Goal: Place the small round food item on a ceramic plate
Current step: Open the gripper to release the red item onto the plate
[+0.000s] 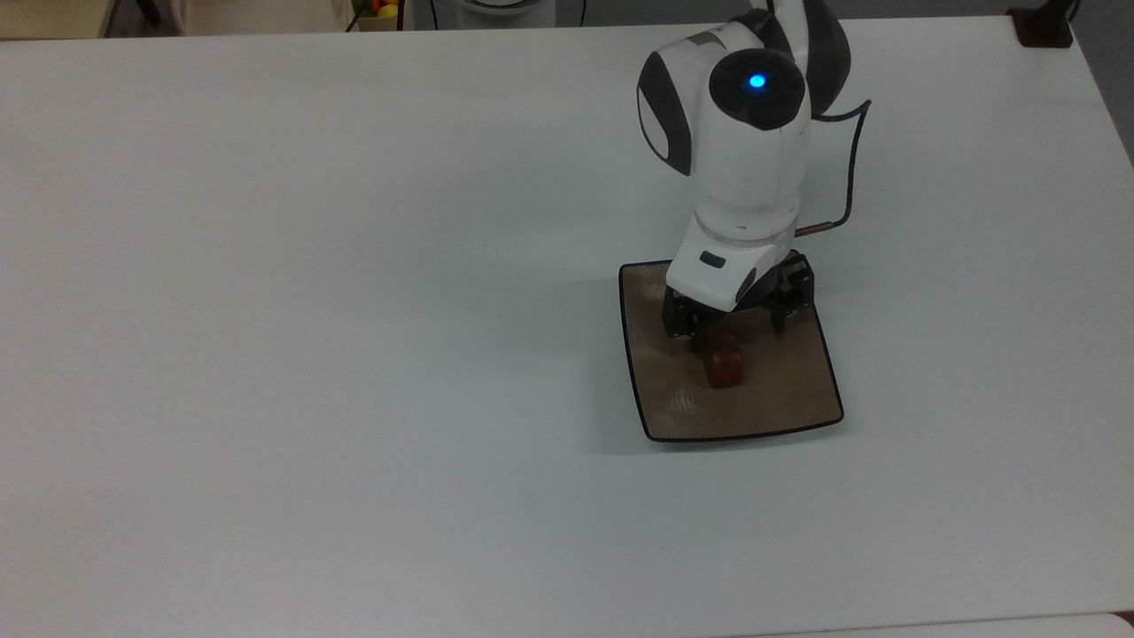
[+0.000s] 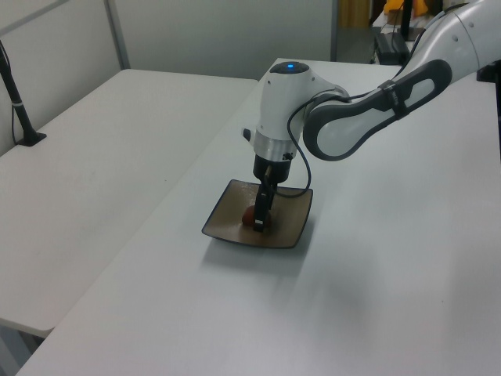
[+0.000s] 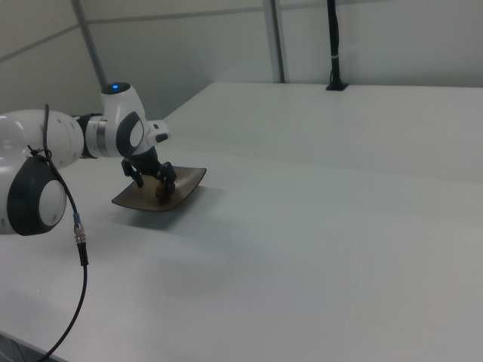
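Observation:
The small round food item (image 1: 725, 363) is a dark reddish-brown chunk lying on the ceramic plate (image 1: 788, 390), a square tan-brown plate with a thin dark rim on the white table. My gripper (image 1: 738, 335) hangs just above the chunk, open, with its two black fingers spread apart and holding nothing. From the left view, the gripper (image 2: 261, 220) stands upright over the plate (image 2: 291, 229) with the food item (image 2: 250, 217) at its tips. The right view shows the gripper (image 3: 153, 179) over the food item (image 3: 161, 192) on the plate (image 3: 190, 179).
A black post base (image 1: 1042, 27) sits on the table's far corner at the top view's right. A second white table with a black post (image 2: 22, 117) lies at the left view's left. A cable (image 3: 79, 234) hangs from the arm.

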